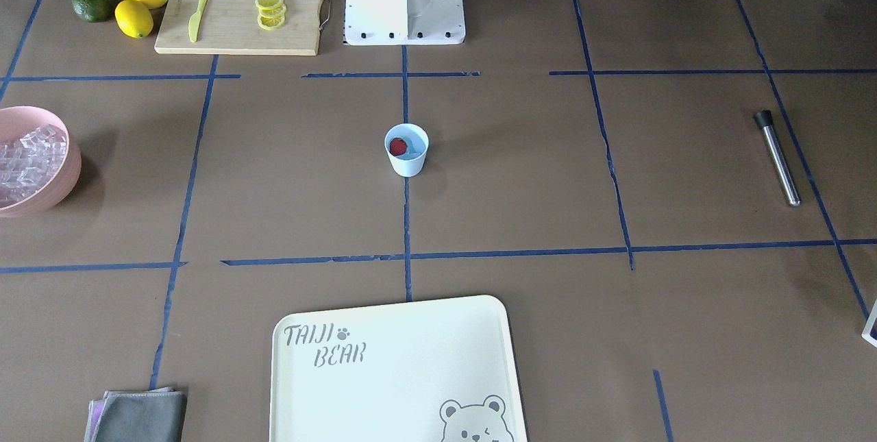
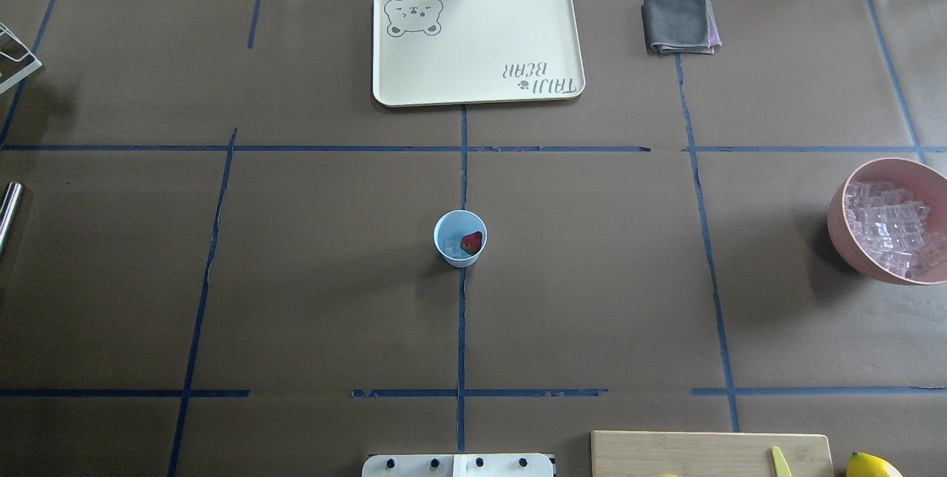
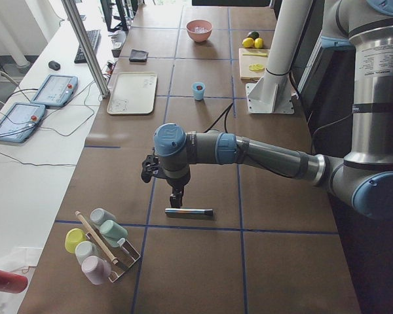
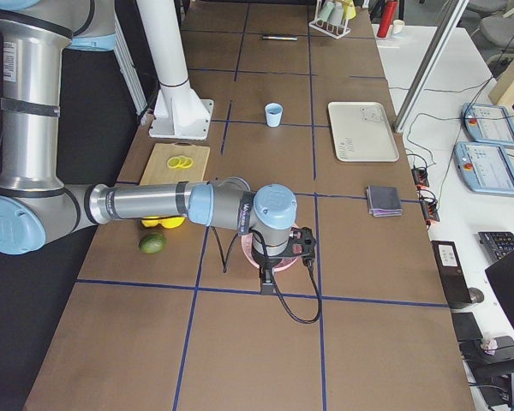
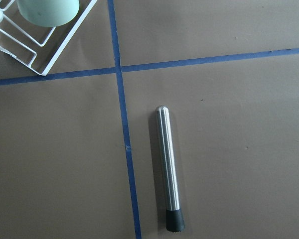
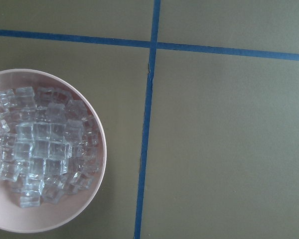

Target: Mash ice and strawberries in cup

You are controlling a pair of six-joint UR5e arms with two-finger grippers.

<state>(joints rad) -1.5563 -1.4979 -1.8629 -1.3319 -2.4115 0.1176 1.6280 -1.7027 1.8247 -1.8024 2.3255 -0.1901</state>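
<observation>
Cup (image 1: 406,149) upright at the table's middle, well apart from everything else. Holds the strawberry (image 1: 398,146) against its wall, ice (image 2: 450,246) faintly showing beside it. Tray (image 2: 473,85) at the far edge's middle, folded grey cloth (image 2: 679,24) near it. Cutting board (image 1: 233,31) with lemon slices (image 1: 270,11) and yellow knife (image 1: 199,10) along the robot's edge.

Left gripper (image 3: 176,201) hangs above the steel muddler (image 5: 168,169) near the table's left end. Right gripper (image 4: 268,282) hangs over the pink bowl (image 6: 102,149) of ice cubes (image 6: 40,144) at the right end. Cannot tell how far either is spread.

Arms seen only from the table's ends. Muddler's black tip clearest in the left wrist view.
</observation>
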